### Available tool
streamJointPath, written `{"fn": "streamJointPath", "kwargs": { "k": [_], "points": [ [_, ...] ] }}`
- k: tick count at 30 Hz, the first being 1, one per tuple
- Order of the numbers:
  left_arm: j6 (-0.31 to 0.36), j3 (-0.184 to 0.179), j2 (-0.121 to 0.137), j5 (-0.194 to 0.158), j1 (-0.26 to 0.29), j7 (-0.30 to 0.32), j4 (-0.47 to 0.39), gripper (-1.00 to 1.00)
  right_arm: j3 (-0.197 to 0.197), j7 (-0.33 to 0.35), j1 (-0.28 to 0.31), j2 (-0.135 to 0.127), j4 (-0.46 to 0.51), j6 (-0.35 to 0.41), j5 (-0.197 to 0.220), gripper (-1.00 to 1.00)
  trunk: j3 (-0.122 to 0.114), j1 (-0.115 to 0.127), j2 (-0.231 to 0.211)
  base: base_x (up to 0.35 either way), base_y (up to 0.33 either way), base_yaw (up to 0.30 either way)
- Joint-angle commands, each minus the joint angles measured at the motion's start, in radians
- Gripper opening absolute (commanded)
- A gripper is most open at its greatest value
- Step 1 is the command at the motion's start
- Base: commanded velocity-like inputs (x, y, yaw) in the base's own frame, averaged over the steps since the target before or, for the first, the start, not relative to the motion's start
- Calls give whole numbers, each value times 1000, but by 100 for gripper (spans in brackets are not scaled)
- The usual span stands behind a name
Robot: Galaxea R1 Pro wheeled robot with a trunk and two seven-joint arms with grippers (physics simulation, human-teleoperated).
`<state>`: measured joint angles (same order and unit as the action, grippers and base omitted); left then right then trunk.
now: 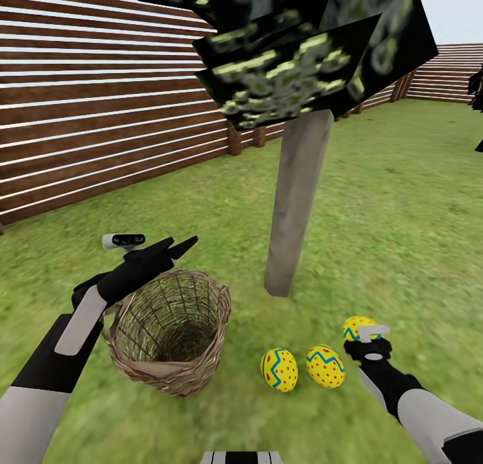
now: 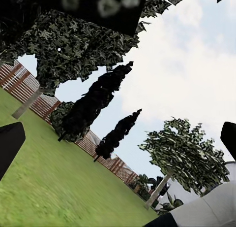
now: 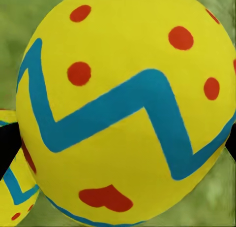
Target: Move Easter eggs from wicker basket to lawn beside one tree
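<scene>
The wicker basket (image 1: pixel 216 330) stands on the lawn (image 1: pixel 402 216) with nothing visible inside it. My left gripper (image 1: pixel 176 247) hovers open just above its far rim; in the left wrist view the left gripper (image 2: pixel 120 138) points out over the garden. Two Easter eggs (image 1: pixel 279 369) (image 1: pixel 325 366) lie side by side on the grass right of the basket, just in front of the tree trunk (image 1: pixel 295 202). A third egg (image 1: pixel 355 326) sits low by the grass in my right gripper (image 1: pixel 363 336). In the right wrist view this egg (image 3: pixel 123 104) spans the gap between both fingers, and a neighbouring egg (image 3: pixel 12 197) shows at the edge.
A brown slat fence (image 1: pixel 100 115) runs along the left and far side. The tree's dark canopy (image 1: pixel 288 41) hangs overhead. Open grass stretches right of the trunk. Black cypress-shaped trees (image 2: pixel 93 104) and another leafy tree (image 2: pixel 184 153) stand farther off.
</scene>
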<state>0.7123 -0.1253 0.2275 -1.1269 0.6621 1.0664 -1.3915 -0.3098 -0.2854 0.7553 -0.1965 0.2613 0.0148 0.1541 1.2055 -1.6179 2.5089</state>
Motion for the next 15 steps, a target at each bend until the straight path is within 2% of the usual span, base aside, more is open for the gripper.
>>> {"fn": "streamJointPath", "kwargs": {
  "k": [1,6,10,15],
  "points": [
    [7,-2,1,-8,1,0,0,100,-8,-2,1,-4,5,1,12,-100,1,0,0,0,0,0],
    [7,-1,3,-8,1,0,0,100,-7,-4,1,-8,5,-12,12,-100,8,0,0,0,0,0],
    [7,-2,3,-8,1,-1,0,100,-8,-67,1,-5,4,-14,11,-100,14,0,0,0,0,0],
    [7,-2,3,-8,1,-1,0,100,-8,-77,1,-6,4,-16,10,-100,22,0,0,0,0,0]
  ]
}}
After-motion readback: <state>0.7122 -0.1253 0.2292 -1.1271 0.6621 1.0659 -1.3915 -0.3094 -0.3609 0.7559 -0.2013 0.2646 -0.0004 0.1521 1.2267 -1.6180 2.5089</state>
